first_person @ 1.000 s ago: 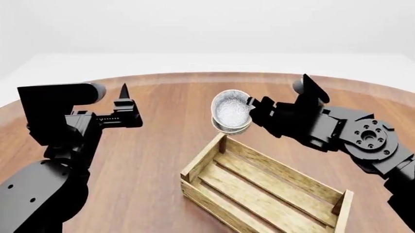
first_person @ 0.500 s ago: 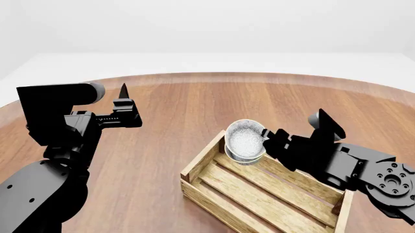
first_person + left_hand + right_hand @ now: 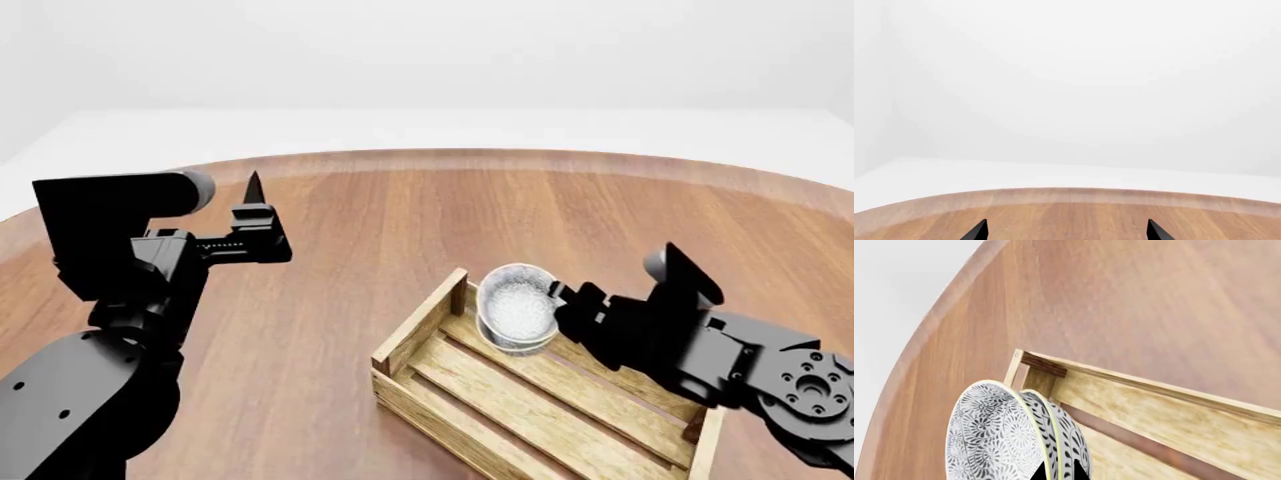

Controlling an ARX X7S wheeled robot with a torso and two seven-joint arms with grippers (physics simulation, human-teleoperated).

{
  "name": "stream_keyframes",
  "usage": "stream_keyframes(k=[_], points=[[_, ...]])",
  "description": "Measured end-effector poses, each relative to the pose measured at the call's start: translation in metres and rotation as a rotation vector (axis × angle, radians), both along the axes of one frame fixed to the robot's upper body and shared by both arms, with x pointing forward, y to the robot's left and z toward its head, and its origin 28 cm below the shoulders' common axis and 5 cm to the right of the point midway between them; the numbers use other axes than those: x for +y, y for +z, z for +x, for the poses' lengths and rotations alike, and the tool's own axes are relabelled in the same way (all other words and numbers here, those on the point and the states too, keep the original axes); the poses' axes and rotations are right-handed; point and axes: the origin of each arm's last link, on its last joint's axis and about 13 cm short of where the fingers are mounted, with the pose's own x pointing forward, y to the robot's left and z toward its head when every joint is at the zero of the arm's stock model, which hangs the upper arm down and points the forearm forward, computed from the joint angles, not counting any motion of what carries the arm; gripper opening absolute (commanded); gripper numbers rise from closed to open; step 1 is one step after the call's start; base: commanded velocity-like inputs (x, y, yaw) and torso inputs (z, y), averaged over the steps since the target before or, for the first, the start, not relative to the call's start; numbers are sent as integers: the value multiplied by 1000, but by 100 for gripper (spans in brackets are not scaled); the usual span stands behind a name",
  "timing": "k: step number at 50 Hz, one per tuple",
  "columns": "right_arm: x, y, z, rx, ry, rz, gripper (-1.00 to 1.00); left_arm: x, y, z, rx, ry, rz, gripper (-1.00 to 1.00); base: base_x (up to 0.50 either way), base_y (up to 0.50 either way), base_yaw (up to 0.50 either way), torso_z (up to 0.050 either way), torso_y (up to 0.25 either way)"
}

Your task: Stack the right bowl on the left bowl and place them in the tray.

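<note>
Bowls: two nested bowls, grey-patterned, one inside the other; I hold them over the far-left corner of the tray, low between its walls. Whether they touch the floor slats I cannot tell.
Bowl facing: the stack is tipped on edge, its open mouth turned toward the left and a little toward my head camera; the wrist view shows both rims side by side, nearly vertical.
Right gripper: closed on the bowls' rim at their right side; in the wrist view my two fingertips sit on either side of the wall, pinching both bowls together.
Right arm: reaches in from the right, low over the tray's far wall.
Tray: light-wood slat crate on the table, corner posts up; its long axis runs diagonally, from far left to near right in the head view. In the wrist view the far wall and a corner post sit right behind the bowls.
Left gripper: raised well left of the tray, holding nothing; the wrist view shows its two tips set wide apart over the table edge.
Table: round, brown wood.
</note>
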Motion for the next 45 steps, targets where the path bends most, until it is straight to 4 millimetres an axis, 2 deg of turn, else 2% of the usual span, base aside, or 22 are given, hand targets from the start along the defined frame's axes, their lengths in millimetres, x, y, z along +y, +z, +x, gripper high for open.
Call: stream_keyframes(k=[5,12,18,22,29,41,45], points=[[-1,-2,-2,10,-6,-6,-100,0,0,0,-2,0,1,100,0,0,0,0,2],[-3,-4,-4,18,-11,-11,-100,0,-1,0,-4,6,13,100,0,0,0,0,-212],[-3,-7,-6,30,-14,-17,-100,0,-1,0,-3,4,13,100,0,0,0,0,0],[-4,-7,-6,31,-17,-19,-100,0,-1,0,-5,4,15,100,0,0,0,0,0],[-4,-6,-5,28,-23,-26,-100,0,-2,0,-8,7,24,100,0,0,0,0,-237],[-4,-5,-6,43,-30,-49,-100,0,-2,-1,-10,3,21,100,0,0,0,0,-8],[-4,-4,-5,41,-31,-54,-100,0,-2,0,-12,5,25,100,0,0,0,0,-222]])
